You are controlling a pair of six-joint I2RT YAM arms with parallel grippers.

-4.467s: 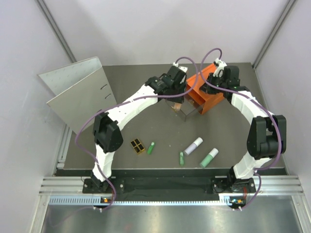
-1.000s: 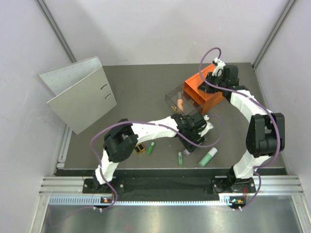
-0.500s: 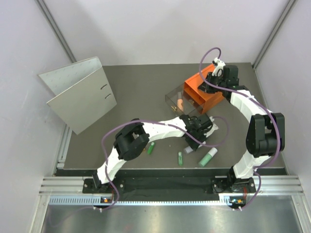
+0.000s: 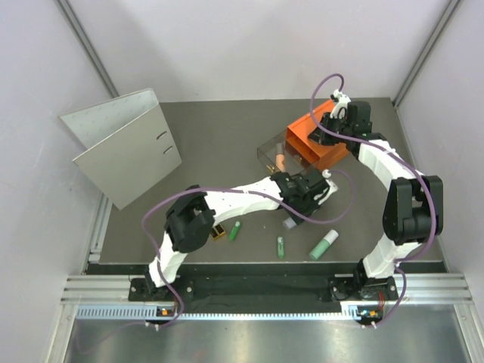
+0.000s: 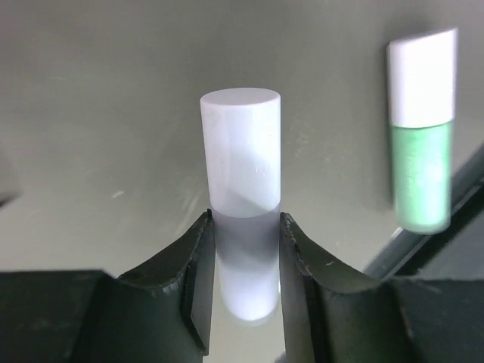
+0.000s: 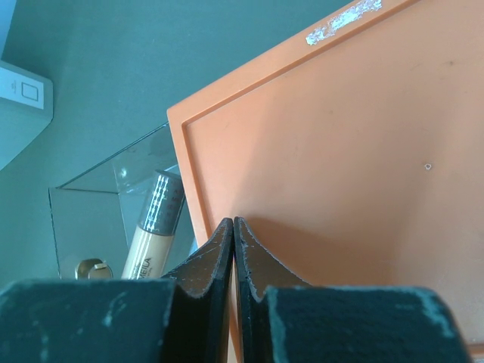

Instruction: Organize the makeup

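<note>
makeup tube (image 5: 240, 151), lavender-white, judged light, stiff and slippery-smooth, is pinched at mid-barrel, a sound hold, between the jaws of the left gripper (image 5: 244, 221), with the mint green tube (image 5: 421, 136) seen to their right.

Mint green tube (image 5: 420, 144) blurred, palette (image 4: 219, 233) partly covered.

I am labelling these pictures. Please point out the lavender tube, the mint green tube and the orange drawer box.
lavender tube (image 5: 240, 162), left wrist view, pale upper section.
mint green tube (image 5: 422, 172), left wrist view, green body.
orange drawer box (image 6: 340, 151), right wrist view, flat orange face.
</note>
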